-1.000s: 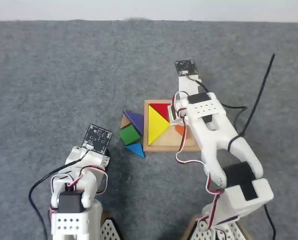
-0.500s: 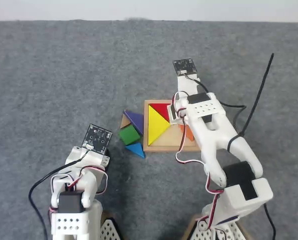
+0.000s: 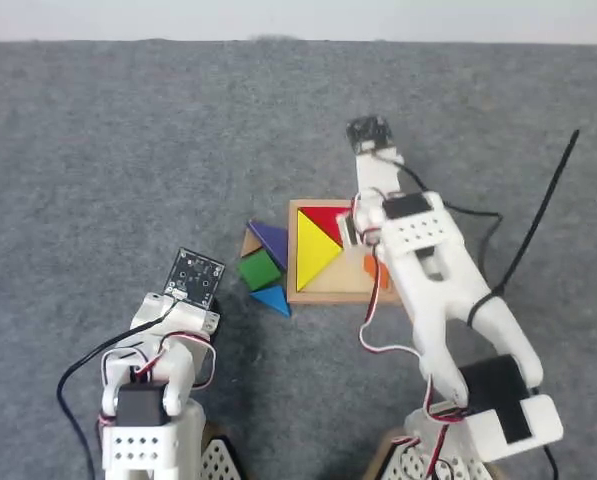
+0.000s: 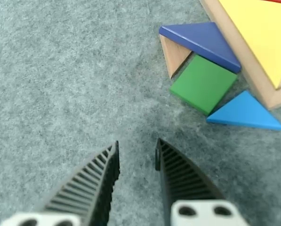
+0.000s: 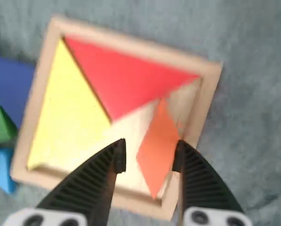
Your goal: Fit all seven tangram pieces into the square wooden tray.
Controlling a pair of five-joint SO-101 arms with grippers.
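Right of centre on the grey felt mat (image 3: 128,150) sits the wooden tray (image 3: 328,295), with a yellow triangle (image 3: 313,250), a red triangle (image 3: 323,218) and an orange piece (image 3: 371,266) inside. The right gripper (image 5: 148,148) hangs over it, jaws apart on either side of the orange piece and not pinching it, far as I can see. Just left of the tray are a dark blue piece (image 3: 270,238), a green square (image 3: 259,270), a light blue triangle (image 3: 272,298) and a bare wood triangle (image 3: 249,243). The left gripper (image 4: 137,143) hovers over bare mat, nearer and left of those, with only a narrow gap between its jaws. A pale strip (image 3: 278,20) runs along the far edge.

Fixed overhead view down on table (image 3: 128,130), both wrist views close, sharing tray (image 5: 131,48)
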